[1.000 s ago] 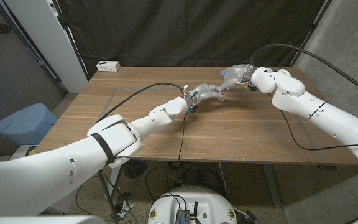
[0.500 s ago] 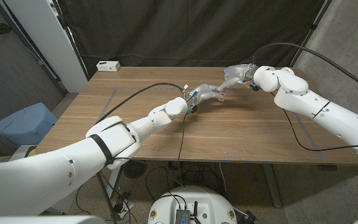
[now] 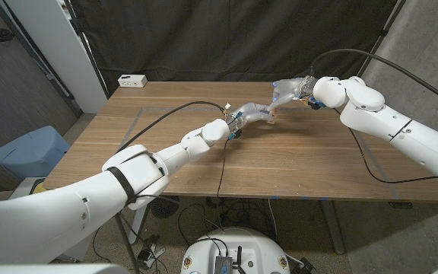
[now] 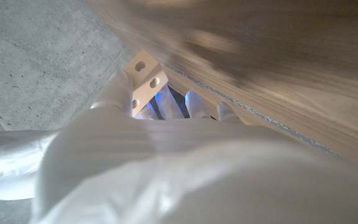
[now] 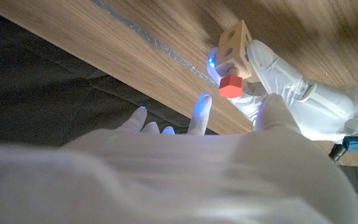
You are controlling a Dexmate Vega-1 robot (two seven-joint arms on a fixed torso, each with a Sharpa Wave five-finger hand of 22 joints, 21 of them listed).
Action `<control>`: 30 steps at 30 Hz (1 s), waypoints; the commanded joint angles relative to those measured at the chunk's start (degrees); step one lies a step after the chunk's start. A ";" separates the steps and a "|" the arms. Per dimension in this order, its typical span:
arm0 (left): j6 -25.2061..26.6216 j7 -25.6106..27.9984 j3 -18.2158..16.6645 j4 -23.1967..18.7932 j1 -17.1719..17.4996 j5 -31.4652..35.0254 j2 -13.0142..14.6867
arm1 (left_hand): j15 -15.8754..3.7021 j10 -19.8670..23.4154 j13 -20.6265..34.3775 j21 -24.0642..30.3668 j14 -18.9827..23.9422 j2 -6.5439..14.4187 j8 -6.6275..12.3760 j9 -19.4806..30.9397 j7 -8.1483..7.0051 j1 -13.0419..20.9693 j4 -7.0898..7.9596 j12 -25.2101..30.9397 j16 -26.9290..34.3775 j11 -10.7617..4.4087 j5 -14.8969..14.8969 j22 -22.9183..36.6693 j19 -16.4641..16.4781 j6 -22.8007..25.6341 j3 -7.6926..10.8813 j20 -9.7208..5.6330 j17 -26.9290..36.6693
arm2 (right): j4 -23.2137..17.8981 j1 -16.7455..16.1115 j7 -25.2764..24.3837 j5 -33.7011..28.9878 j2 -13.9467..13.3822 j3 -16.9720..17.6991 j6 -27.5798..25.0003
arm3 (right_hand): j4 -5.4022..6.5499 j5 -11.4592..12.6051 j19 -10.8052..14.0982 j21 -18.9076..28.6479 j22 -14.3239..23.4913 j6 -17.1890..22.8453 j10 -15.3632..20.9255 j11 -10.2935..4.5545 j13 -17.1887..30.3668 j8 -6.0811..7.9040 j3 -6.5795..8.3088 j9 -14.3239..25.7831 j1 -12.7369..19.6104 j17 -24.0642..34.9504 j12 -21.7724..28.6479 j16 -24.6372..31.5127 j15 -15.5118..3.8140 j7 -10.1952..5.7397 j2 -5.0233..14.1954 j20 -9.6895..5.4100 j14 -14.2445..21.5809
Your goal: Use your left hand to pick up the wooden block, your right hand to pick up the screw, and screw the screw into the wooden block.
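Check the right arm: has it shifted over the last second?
Yes. The right arm has swung toward picture right and slightly up, away from the white box; its hand barely moved.

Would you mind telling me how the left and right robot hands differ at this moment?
The left robot hand grips the wooden block, which carries the red-headed screw; the right robot hand holds nothing. The left's fingers wrap the block; the right's are spread apart. Both hang close together over the table.
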 commanded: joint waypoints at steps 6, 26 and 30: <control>-0.67 -0.01 -0.22 2.45 -0.69 0.01 -0.89 | -2.22 -0.24 0.13 0.20 0.25 0.50 0.26 0.31 0.02 0.41 0.01 0.08 -0.01 0.16 0.19 0.22 0.18 0.23 0.36 0.18 -0.04 | 0.77 2.16 4.46 2.85 -0.74 0.32 3.64 | -1.10 1.47 -1.05 -0.03 0.15 -2.55 -2.90 0.43 0.24 -2.13 2.11 -1.61 3.20 -0.08 0.20 -0.37 0.53 -1.54 0.99 0.25 -2.67; -1.93 -0.03 0.70 7.65 -2.70 -0.88 -3.12 | -2.28 -0.37 0.04 0.18 0.34 0.37 0.34 0.31 0.05 0.29 0.02 0.08 -0.01 0.10 0.18 0.22 0.12 0.41 0.34 0.13 -0.06 | 2.97 2.44 2.19 0.18 0.68 -0.70 3.57 | -2.13 1.80 0.81 0.68 0.06 2.69 -1.52 -2.30 0.13 -3.04 6.52 -5.76 11.45 -0.59 1.76 0.61 -0.07 -7.67 1.63 0.15 -1.44; -1.97 -0.21 0.87 7.88 -2.84 -0.97 -3.19 | -2.28 -0.21 0.02 0.17 0.33 0.34 0.38 0.31 0.04 0.24 0.04 0.15 -0.01 0.10 0.18 0.22 0.09 0.51 0.32 0.15 -0.06 | 3.56 2.20 1.11 0.08 0.85 -0.64 3.91 | -2.03 1.32 1.72 0.85 0.06 5.12 -0.17 -3.45 0.05 -2.86 7.20 -6.76 13.11 -0.77 2.13 0.87 -0.78 -7.90 1.37 -0.02 -0.44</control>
